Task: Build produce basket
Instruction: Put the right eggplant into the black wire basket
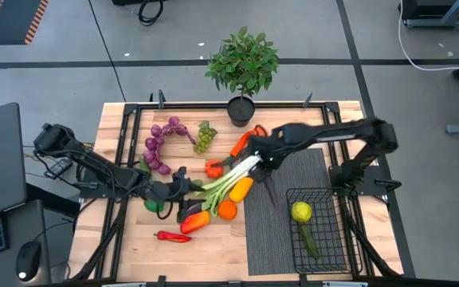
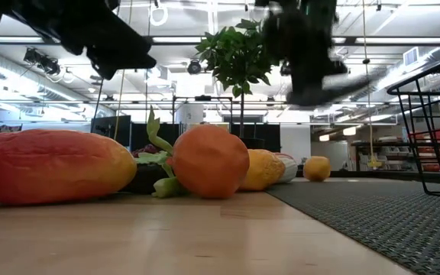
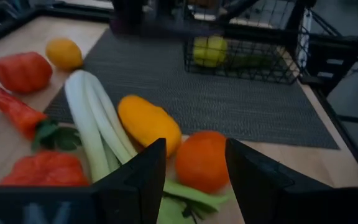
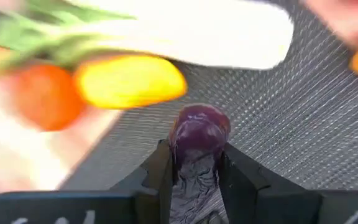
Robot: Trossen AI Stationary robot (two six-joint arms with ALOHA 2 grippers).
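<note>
A wooden worktop [image 1: 134, 239] is shown from above, carrying a ribbed grey mat [image 1: 261, 231] on its right half and a potted plant [image 1: 242, 64] at its far edge. The basket [image 1: 319, 229] is seen standing on the near right corner of the mat, and a yellow-green citrus [image 1: 301, 211] and a green cucumber [image 1: 309, 239] are already held in it. The rest of the produce is spread left of the mat: a string of purple onions [image 1: 159, 142] and green grapes [image 1: 205, 136] towards the far side, a leek [image 1: 231, 179] lying slantwise with its white end towards the mat, a yellow pepper [image 1: 241, 189] and an orange citrus [image 1: 227, 210] just beside it, and a red chili [image 1: 172, 236] near the front. The right gripper [image 1: 263, 166] is held over the mat's far left edge, by the white end of the leek; in its wrist view its jaws are seen clenched on a long dark purple eggplant. The left gripper [image 1: 183, 188] is held well above the green end of the leek, and its jaws are seen released, with the orange citrus [image 3: 201, 160] just ahead between its fingers [image 3: 135, 180]
</note>
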